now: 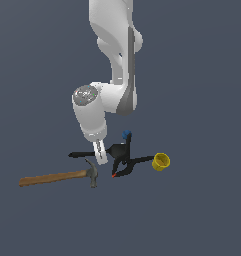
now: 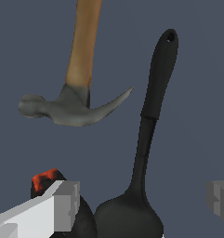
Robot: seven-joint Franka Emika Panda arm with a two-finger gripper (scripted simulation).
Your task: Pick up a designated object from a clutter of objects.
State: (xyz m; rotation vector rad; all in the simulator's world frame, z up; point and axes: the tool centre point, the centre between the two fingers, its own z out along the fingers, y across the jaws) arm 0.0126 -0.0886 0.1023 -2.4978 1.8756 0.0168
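The all-black spatula-like utensil (image 1: 80, 154) lies flat, its thin handle pointing to the exterior view's left. In the wrist view its handle (image 2: 155, 88) widens to a blade (image 2: 127, 216). My gripper (image 1: 100, 155) is open and low over it. In the wrist view the gripper (image 2: 142, 201) straddles the utensil's neck just above the blade, with one finger (image 2: 62, 204) and the other finger (image 2: 220, 195) well apart from it on either side. It holds nothing.
A wooden-handled claw hammer (image 1: 54, 178) lies close beside the utensil, its head (image 2: 71, 109) near the handle. A black clamp with a red tip (image 1: 127, 167) (image 2: 43, 179) lies against the blade. A yellow cup (image 1: 161, 161) and a blue ball (image 1: 126, 134) lie nearby.
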